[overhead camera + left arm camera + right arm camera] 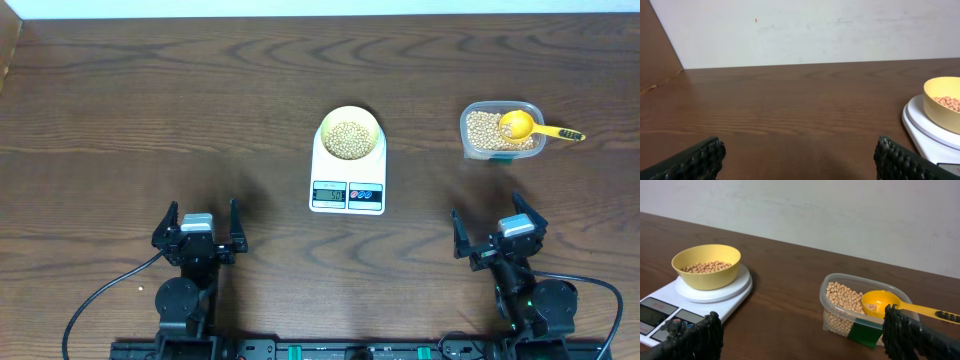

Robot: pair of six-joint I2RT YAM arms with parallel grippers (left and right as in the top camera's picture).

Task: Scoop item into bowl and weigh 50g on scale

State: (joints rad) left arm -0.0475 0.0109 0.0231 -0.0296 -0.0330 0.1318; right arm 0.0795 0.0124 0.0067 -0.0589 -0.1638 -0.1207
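Overhead view: the scale [330,170] stands at the centre of the desk [150,110], with its display edge toward the arms. The bowl [349,113] sits on the scale platform and holds a layer of beans [348,140]. The display digits are too small to read. To the right, well apart, a clear tub [468,125] holds more beans. A yellow scoop [518,125] rests in the tub, its handle projecting over the right rim. The left fingers [168,225] and right fingers [458,230] are spread wide and hold nothing.

Left hand [203,212], right hand [490,220] spread wide.
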